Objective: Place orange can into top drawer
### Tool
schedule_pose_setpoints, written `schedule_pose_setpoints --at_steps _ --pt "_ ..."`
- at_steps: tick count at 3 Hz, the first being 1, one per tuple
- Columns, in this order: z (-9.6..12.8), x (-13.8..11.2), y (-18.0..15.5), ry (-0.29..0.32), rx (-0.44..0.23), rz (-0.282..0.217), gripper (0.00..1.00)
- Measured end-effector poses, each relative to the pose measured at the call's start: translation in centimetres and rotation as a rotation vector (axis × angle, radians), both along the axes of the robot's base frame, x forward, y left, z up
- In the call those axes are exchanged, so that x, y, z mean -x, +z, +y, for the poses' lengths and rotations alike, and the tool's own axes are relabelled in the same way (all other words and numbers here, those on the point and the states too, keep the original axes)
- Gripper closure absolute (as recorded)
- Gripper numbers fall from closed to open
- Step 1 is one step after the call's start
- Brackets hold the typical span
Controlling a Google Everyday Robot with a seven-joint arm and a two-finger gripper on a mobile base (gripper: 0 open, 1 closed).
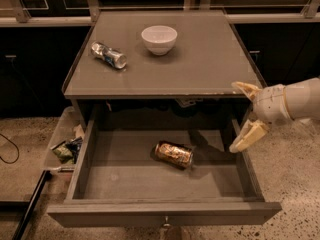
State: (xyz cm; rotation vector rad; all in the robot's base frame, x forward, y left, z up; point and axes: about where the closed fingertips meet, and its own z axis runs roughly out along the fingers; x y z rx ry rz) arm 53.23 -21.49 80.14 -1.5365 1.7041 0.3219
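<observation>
The orange can (173, 154) lies on its side on the flat grey bottom of the open top drawer (125, 176), near the middle. My gripper (243, 115) is open and empty. It hangs above the drawer's right side wall, to the right of the can and clear of it. Its two pale fingers (248, 136) are spread wide apart, one above the other.
A white bowl (159, 39) and a silver-and-blue can (108, 55) lying on its side rest on the cabinet top (200, 64). A clear bin of wrappers (65, 144) stands on the floor left of the drawer. The drawer front carries a small knob (164, 225).
</observation>
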Motion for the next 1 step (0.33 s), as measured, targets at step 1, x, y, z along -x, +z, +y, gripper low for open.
schedule_pose_setpoints --at_steps 1 --pt "-0.27 -0.44 0.84 -0.006 -0.002 -0.016 0.0"
